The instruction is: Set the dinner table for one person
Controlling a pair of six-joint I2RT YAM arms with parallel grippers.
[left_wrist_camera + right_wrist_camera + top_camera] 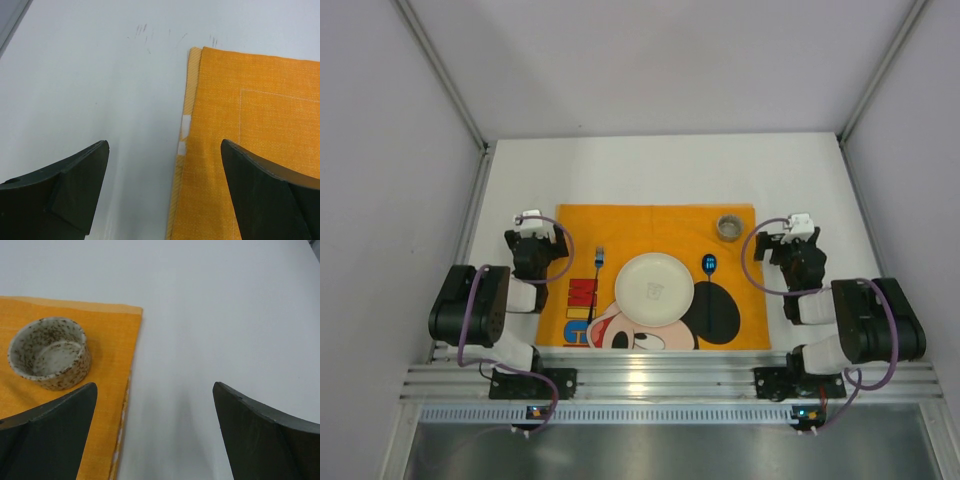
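The ribbed aluminium rail (670, 380) lies nearest in the top view, with the left arm (470, 305) and the right arm (870, 320) bolted to it and folded low at either side. Beyond it the desk (660, 165), plain matte white, fills the floor between pale walls (380, 150). A wide bare strip lies open past the far edge of the orange placemat (650, 225), with narrower ones at its sides. A round white plate (655, 288) sits mid-cloth, hiding part of the cartoon print. A slim utensil (595, 285) lies just left of it and a blue-ended utensil (709, 265) just right, both too small to name. A small cup (729, 227) stands near the far right corner. From the left wrist, the left gripper (165, 144) is spread wide and empty. One dark wedge finger hangs over bare desk and the other over woven orange cloth, with the hemmed edge and a white tag (184, 132) between them. The frame cuts off both fingers. Faint scratches (145, 32) mark the desk. From the right wrist, the right gripper (155, 385) is likewise spread and empty over bare desk, and the speckled round cup stands on the placemat's corner just beyond its left finger.
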